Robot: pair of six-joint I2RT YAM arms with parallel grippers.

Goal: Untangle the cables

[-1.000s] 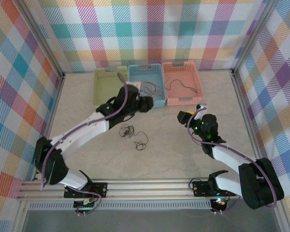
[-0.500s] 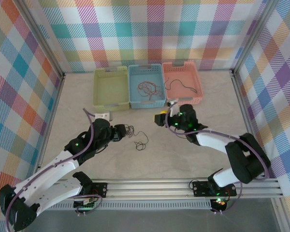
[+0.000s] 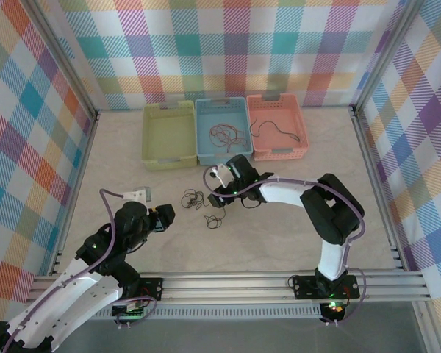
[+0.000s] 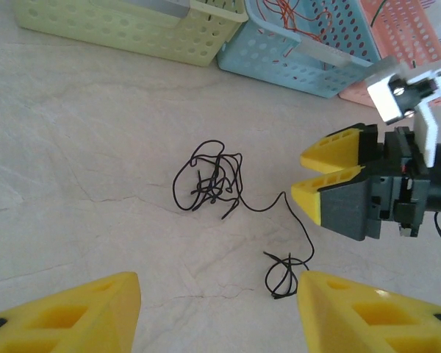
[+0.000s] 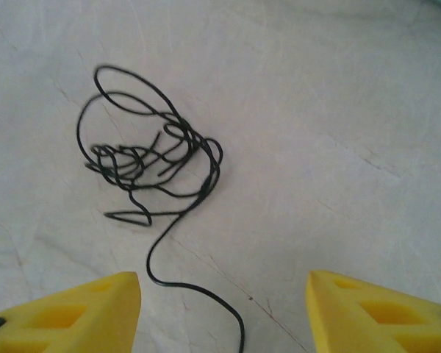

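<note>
**Top view.** A black cable [image 3: 194,198] lies on the table [image 3: 279,220], in front of three baskets. Its long axis runs diagonally, from a loose tangle at the far left end to a small loop [image 3: 214,220] nearer the arm bases and to the right. The right gripper [image 3: 213,195] sits low just beside the tangle and points left; its jaws are too small here to judge. The left gripper [image 3: 163,214] stands apart from the cable on its left and points right. Red cables [image 3: 224,134] lie in the blue basket [image 3: 203,132]. A thin dark cable [image 3: 268,126], its colour unclear, lies in the pink basket [image 3: 300,132].

**Left wrist view.** The left fingers [image 4: 95,309] stand wide apart with nothing between them, and the bottom edge cuts them off. The tangle lies mid-frame, and a single strand leads right and down to the small loop. The right gripper points left with its jaws apart and empty, its tips near that strand. Contact cannot be made out. The baskets are cropped at the top.

**Right wrist view.** The right fingers [image 5: 95,309] are spread and cropped at the bottom. The tangle lies ahead, slightly blurred. Its strand runs down between the fingers and is cut off by the bottom edge.
</note>
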